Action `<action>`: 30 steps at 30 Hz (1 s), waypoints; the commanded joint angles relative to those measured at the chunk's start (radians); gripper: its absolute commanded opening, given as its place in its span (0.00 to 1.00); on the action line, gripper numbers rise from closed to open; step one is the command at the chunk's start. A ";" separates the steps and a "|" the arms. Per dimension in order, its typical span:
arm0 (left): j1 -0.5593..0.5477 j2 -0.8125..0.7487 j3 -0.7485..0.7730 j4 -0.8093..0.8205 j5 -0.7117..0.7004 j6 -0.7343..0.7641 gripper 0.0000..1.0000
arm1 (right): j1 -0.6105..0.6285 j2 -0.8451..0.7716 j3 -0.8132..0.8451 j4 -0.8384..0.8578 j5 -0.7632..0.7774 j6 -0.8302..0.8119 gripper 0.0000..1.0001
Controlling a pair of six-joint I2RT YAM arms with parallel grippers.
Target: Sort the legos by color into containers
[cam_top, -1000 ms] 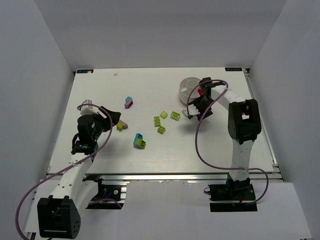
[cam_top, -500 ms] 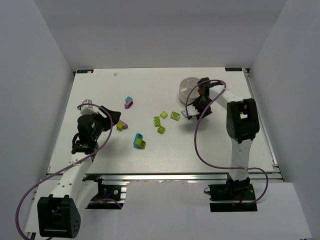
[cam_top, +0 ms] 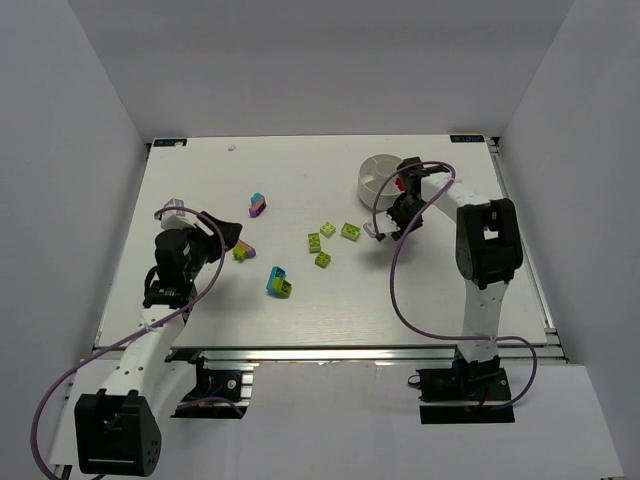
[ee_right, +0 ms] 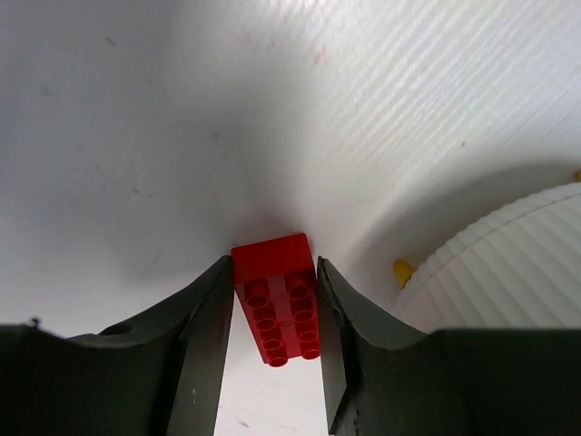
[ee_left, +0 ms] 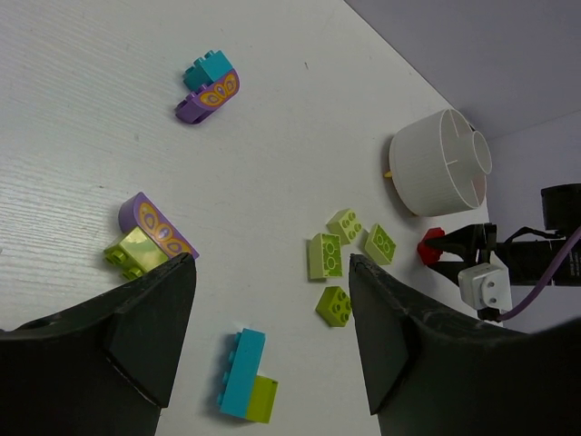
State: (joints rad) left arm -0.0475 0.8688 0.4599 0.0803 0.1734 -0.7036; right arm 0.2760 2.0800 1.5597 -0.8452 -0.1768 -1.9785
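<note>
**Right arm: red brick held beside the dish, ready for transfer**

1. Grip. The right gripper (ee_right: 273, 269) has its fingers (ee_right: 209, 318) clamped on the two long sides of a red brick (ee_right: 274, 304). I judge this hold suits a drop, since parting the fingers would free the brick at once.
2. Location. The brick hangs over bare desk (cam_top: 300, 170) toward the far right corner, just beside the ribbed wall of the white divided dish (ee_right: 508, 263), not yet over a compartment.
3. Orientation. In the right wrist view the brick's long axis runs in line with the fingers. Its circle-patterned face is turned to the camera, and one short end juts past the fingertips toward the desk.
4. Left arm. The left gripper (ee_left: 270, 263) waits near the left edge with its fingers spread wide, holding nothing, just beside a purple-and-lime clump (ee_left: 150, 238), probably staged for that pick.
5. Remaining. Four lime bricks (cam_top: 328, 243) lie mid-desk.
</note>
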 commanded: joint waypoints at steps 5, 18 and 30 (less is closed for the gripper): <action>0.000 -0.034 0.031 0.019 0.017 -0.030 0.78 | 0.000 -0.191 0.003 -0.095 -0.366 0.028 0.08; 0.000 -0.019 0.039 0.045 0.041 -0.060 0.78 | -0.204 -0.465 -0.239 0.863 -0.636 1.751 0.00; 0.000 -0.037 0.022 0.032 0.031 -0.068 0.77 | -0.259 -0.198 -0.020 1.032 -0.328 2.472 0.00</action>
State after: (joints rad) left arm -0.0475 0.8490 0.4603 0.1059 0.1986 -0.7689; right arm 0.0116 1.8286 1.4631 0.1139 -0.5667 0.2321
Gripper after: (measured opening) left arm 0.774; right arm 0.430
